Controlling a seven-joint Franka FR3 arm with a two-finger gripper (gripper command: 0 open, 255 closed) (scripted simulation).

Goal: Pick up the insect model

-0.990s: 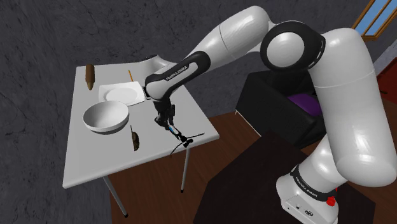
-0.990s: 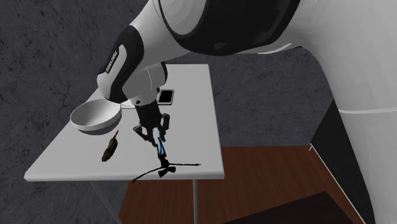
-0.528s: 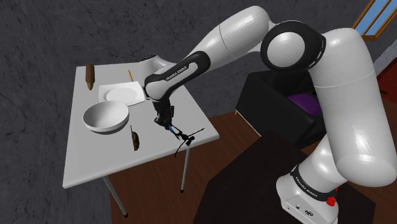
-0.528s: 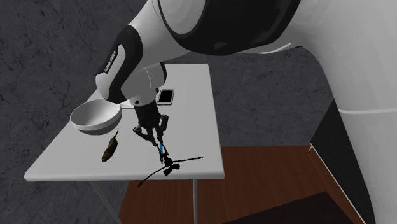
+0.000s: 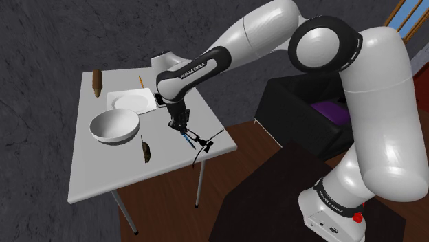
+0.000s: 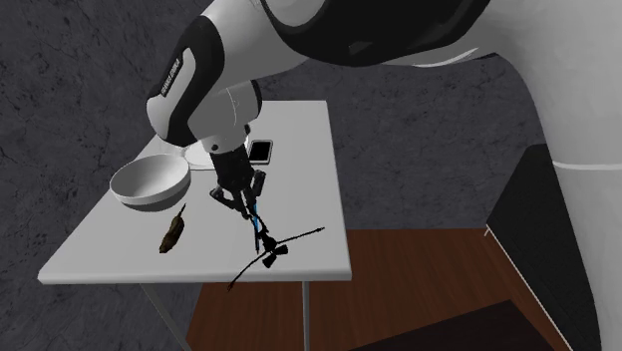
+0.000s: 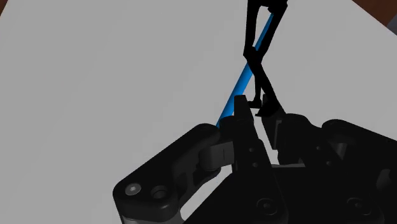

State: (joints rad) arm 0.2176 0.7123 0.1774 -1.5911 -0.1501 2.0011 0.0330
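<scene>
Shoulder view: the gripper pinches the insect model by its thin black end; the model hangs tilted and higher than a second ago, just over the table edge on this view's right
Second exterior view: the insect's long black limbs slant past the near edge; bare tabletop lies towards the white bowl
Wrist view: the fingers are closed narrow on the insect's black end, with plain grey surface beyond

The insect model has a slender black body, thin black legs and long, thin black wings spread to either side. One end of the body is clasped between the fingertips of the gripper. The rest slants away below them, with the wings tilted.
</scene>
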